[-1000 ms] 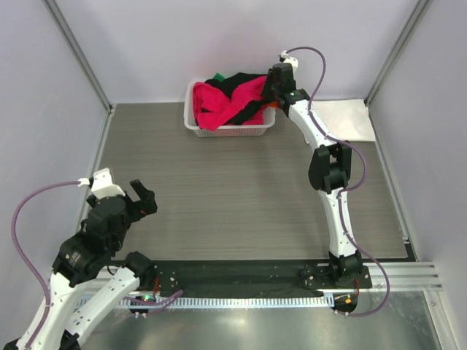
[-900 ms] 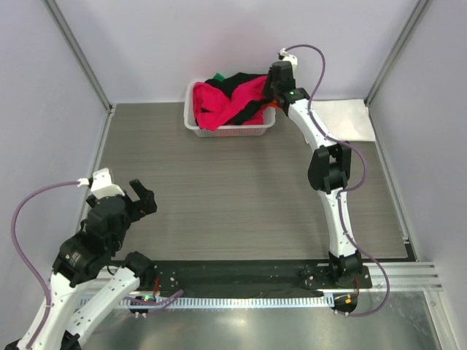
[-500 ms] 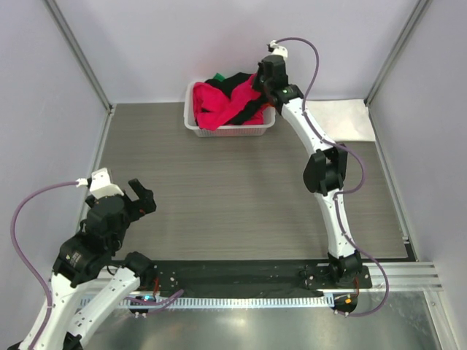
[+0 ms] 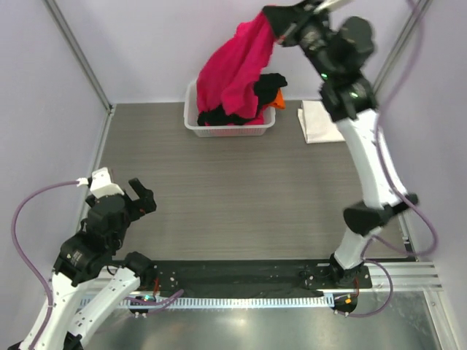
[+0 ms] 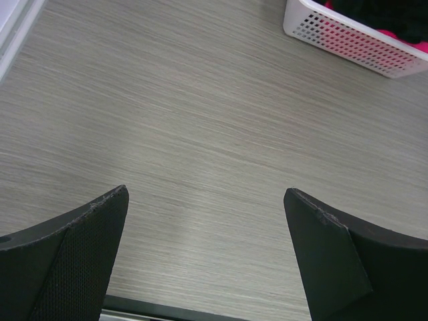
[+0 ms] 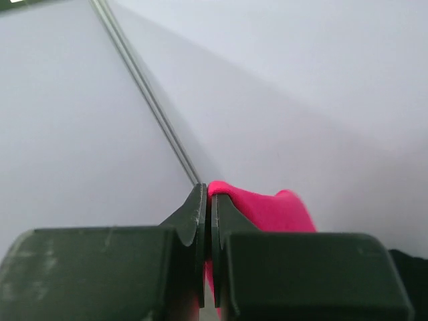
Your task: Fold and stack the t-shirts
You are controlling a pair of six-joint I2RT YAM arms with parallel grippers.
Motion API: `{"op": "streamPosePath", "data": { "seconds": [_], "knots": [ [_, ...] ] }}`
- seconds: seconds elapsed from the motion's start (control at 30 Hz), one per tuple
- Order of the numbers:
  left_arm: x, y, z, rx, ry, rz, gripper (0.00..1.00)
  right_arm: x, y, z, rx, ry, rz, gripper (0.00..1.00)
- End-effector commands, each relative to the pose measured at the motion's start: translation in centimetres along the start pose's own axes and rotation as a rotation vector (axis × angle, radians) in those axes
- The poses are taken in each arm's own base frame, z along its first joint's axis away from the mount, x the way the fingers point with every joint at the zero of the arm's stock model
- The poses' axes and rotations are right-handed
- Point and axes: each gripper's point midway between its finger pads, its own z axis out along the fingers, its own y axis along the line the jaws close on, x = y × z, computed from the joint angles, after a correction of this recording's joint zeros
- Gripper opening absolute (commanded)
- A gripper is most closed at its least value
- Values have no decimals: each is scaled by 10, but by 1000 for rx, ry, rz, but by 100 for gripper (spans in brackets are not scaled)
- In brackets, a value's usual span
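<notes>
Grey table (image 4: 241,189) | right claw (image 4: 271,16) clamped on pink-red t-shirt (image 4: 226,73), hanging below it over basket (image 4: 191,122) | left claw (image 4: 144,195) apart

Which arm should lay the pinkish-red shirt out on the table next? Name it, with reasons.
Likely right. The right gripper is shut on the bright pinkish-red cloth t-shirt, hoisted above the white slotted plastic basket. The left gripper hangs open, empty, near its base.

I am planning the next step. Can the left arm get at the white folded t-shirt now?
Probably not. The left gripper hangs open at the near left; the white folded t-shirt lies far right, beside the right arm.
</notes>
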Motion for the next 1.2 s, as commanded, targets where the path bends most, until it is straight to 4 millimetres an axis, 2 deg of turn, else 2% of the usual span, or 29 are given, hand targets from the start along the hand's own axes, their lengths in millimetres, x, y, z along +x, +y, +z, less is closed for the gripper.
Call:
{"op": "streamPosePath", "data": {
  "seconds": [0.0, 0.03, 0.07, 0.1, 0.13, 0.17, 0.2, 0.23, 0.27, 0.3, 0.33, 0.37, 0.43, 0.5, 0.6, 0.63, 0.67, 0.7, 0.73, 0.77, 0.83, 0.87, 0.9, 0.97, 1.0, 1.07, 1.1, 1.13, 1.17],
  "knots": [
    [-5, -1, 4, -16, -17, 1, 100, -106, 45, -73, -1, -244, -46, 1],
    [-5, 1, 5, -25, -18, 2, 100, -74, 19, -75, 92, -158, -33, 1],
    [-4, 1, 6, -31, -14, 8, 100, -89, 21, -103, 138, -186, -22, 1],
    [-4, 1, 7, -36, -15, 12, 100, -82, 1, -115, 248, -187, 1, 1],
    [-5, 0, 8, -38, -15, 17, 100, -36, -30, -126, 351, -83, 24, 1],
    [-3, 0, 12, -51, 1, 35, 100, -24, -42, -141, 411, -68, 52, 1],
    [-6, -3, 13, -50, 5, 37, 100, -34, -39, -172, 445, -108, 70, 1],
    [-8, -7, 16, -48, 5, 42, 100, 14, -71, -190, 551, -13, 72, 1],
    [-7, -11, 23, -63, 24, 64, 99, 27, -82, -208, 613, 5, 80, 1],
    [-11, -15, 27, -69, 24, 77, 100, 17, -90, -241, 703, -74, 134, 1],
    [-18, -20, 30, -65, 13, 74, 100, 60, -116, -268, 819, 22, 125, 4],
    [-27, -31, 36, -50, -12, 63, 100, 70, -123, -285, 873, 37, 139, 65],
    [-34, -49, 55, -53, 2, 103, 100, 103, -137, -318, 964, 126, 147, 99],
    [-30, -72, 89, -58, 52, 164, 100, 124, -143, -332, 1012, 205, 149, 100],
    [-51, -102, 124, -26, 108, 160, 100, 148, -143, -336, 1005, 317, 152, 100],
    [-30, -108, 159, -45, 210, 177, 100, 152, -142, -336, 993, 341, 149, 100],
    [-58, -111, 174, -39, 188, 119, 100, 156, -140, -337, 981, 356, 159, 100],
    [-55, -119, 192, -17, 225, 112, 100, 159, -139, -339, 977, 368, 164, 100],
    [-37, -117, 224, -58, 286, 153, 100, 165, -139, -341, 974, 385, 165, 100],
    [-62, -126, 241, -57, 242, 153, 100, 166, -136, -342, 956, 393, 177, 99],
    [-66, -126, 271, -90, 256, 180, 100, 174, -135, -346, 946, 417, 182, 100],
    [-38, -115, 308, -137, 336, 204, 100, 175, -132, -346, 927, 428, 189, 100],
    [-65, -128, 320, -115, 286, 177, 100, 176, -130, -347, 919, 433, 196, 100],
    [-28, -120, 361, -130, 389, 175, 100, 181, -128, -350, 908, 451, 202, 100],
    [-47, -130, 374, -108, 345, 153, 100, 183, -125, -350, 891, 463, 210, 100],
    [-45, -132, 394, -101, 344, 133, 100, 185, -123, -351, 878, 476, 206, 100],
    [-23, -126, 413, -116, 381, 118, 100, 185, -121, -351, 866, 483, 203, 100],
    [-37, -134, 419, -95, 345, 91, 98, 185, -121, -352, 863, 489, 199, 100],
    [-33, -132, 427, -89, 355, 68, 95, 184, -120, -352, 859, 489, 197, 100]
  ]
}}
